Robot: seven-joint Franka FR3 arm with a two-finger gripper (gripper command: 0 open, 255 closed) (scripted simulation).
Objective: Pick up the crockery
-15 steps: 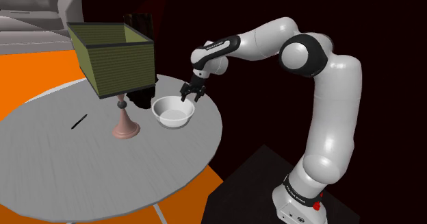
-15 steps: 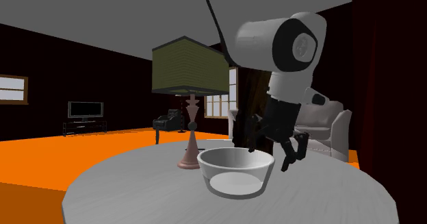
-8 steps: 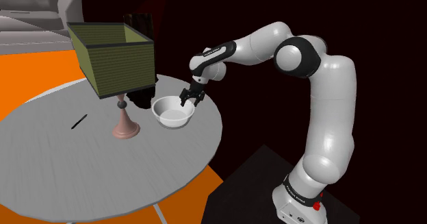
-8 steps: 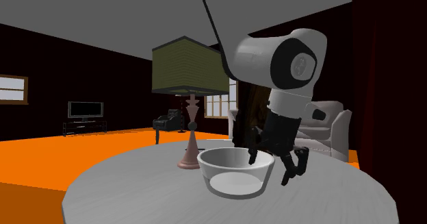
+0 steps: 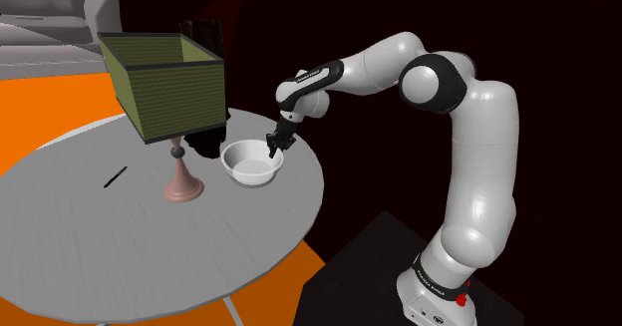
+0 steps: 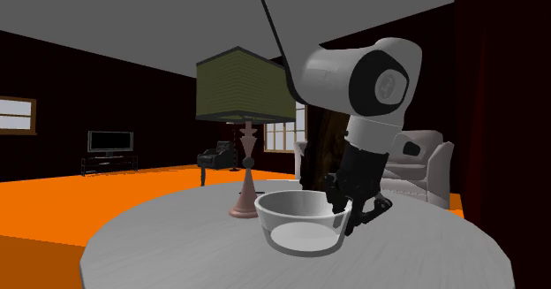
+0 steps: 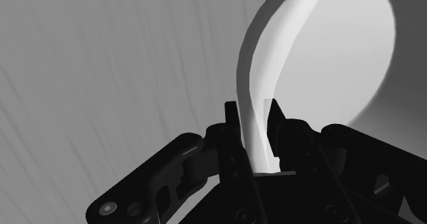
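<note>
Shoulder view: locate the white bowl point(image 5: 251, 163) on the round grey table point(image 5: 150, 244), near the edge facing the stand and just beside the lamp point(image 5: 166, 87) with the olive shade. The gripper point(image 5: 274, 145) sits at the bowl's rim on the arm's side. A small dark pen point(image 5: 116, 176) lies well apart, beyond the lamp base.

Second exterior view: the gripper point(image 6: 348, 216) straddles the bowl point(image 6: 305, 224) wall at the view's right, one finger inside and one outside. The bowl rests on the table.

Wrist view: the fingers point(image 7: 233, 130) are closed onto the thin rim wall and clasp it between them.

Handling: treat the bowl as rigid, smooth and probably breakable. Judge a one-sided rim pinch as prone to tilting or slipping, so lift slowly and keep the bowl level.

Markings: the bowl carries no label. The small lettering on the arm cannot be read.
</note>
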